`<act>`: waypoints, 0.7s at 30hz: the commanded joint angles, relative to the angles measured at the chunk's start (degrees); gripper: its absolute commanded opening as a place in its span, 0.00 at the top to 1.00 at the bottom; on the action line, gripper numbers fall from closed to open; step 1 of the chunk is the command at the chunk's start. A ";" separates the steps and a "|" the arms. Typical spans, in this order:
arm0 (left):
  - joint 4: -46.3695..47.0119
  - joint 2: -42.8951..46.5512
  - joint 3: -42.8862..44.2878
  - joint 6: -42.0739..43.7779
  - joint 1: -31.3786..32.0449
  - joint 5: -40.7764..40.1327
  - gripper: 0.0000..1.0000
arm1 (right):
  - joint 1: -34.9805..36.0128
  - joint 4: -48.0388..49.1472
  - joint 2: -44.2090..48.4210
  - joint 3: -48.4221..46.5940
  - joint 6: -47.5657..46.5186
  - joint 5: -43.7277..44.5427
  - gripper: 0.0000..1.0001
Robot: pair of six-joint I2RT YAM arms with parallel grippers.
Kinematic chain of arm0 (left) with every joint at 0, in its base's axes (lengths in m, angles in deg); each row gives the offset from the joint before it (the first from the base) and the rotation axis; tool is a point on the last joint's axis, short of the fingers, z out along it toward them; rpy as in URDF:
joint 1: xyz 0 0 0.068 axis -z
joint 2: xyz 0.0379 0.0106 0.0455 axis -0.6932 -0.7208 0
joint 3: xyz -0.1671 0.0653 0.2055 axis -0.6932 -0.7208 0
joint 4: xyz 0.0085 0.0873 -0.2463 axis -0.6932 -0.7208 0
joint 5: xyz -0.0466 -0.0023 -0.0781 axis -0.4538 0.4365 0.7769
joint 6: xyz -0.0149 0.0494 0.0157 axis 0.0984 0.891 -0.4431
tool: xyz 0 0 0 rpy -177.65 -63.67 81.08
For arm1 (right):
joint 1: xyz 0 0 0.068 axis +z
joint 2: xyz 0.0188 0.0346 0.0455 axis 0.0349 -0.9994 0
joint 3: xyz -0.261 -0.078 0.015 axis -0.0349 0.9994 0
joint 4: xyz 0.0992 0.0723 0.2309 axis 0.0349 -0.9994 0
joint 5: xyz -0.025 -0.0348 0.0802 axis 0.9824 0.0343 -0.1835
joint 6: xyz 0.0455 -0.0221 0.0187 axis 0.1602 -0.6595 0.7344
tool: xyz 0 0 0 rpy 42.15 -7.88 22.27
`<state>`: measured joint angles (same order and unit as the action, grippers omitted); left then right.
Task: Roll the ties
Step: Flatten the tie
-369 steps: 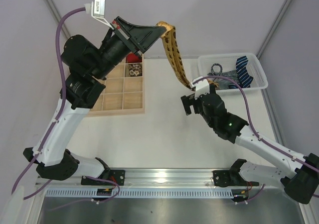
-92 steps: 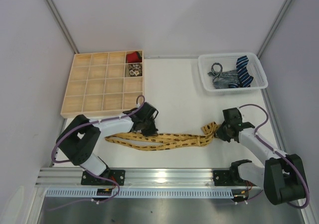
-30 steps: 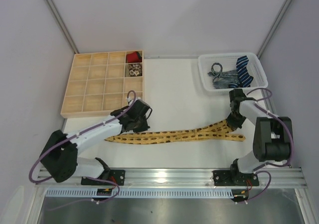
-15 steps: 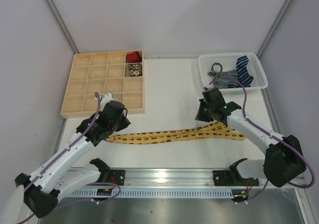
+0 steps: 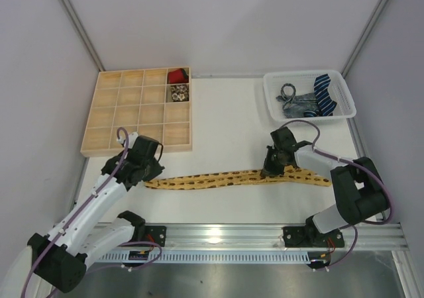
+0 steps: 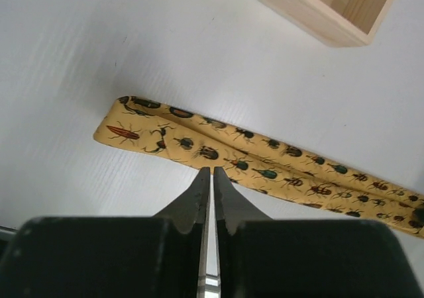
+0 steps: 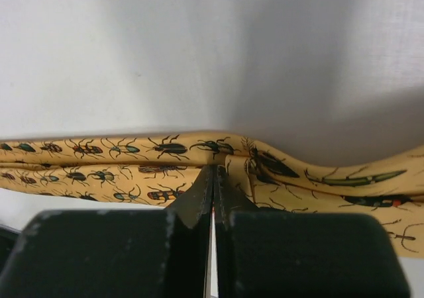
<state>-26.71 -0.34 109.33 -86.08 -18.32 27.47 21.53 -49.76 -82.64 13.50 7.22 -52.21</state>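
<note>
A mustard-yellow tie (image 5: pixel 218 179) printed with beetles lies doubled over in a long strip across the near table. My left gripper (image 5: pixel 152 173) hovers by its left folded end; in the left wrist view the fingertips (image 6: pixel 212 170) stand all but together, nothing between them, over the tie's (image 6: pixel 199 142) near edge. My right gripper (image 5: pixel 269 170) is down on the strip right of its middle. It is shut, the tips (image 7: pixel 213 169) pressing on the tie (image 7: pixel 119 159) beside a raised fold. Blue-striped (image 5: pixel 322 88) and grey (image 5: pixel 298 103) ties lie in the basket.
A white basket (image 5: pixel 270 89) stands at the back right. A wooden compartment tray (image 5: pixel 109 116) sits at the back left, with a red roll (image 5: pixel 176 76) and a pale patterned roll (image 5: pixel 177 94) in two cells. Its corner (image 6: pixel 318 20) is close behind my left gripper.
The right gripper has come down from above onto the tie right of its middle. The tie's two layers now lie closer together. The left gripper has come down a long way towards the folded end.
</note>
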 commanded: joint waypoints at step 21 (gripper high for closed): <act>6.91 -14.80 1.46 4.00 -1.04 1.36 0.85 | -2.01 -7.60 20.16 -4.01 -8.03 -6.33 0.96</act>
<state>-24.57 -14.61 109.55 -83.34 -18.96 27.73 17.44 -56.63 -60.65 11.93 0.86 -54.94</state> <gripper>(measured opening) 0.167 0.050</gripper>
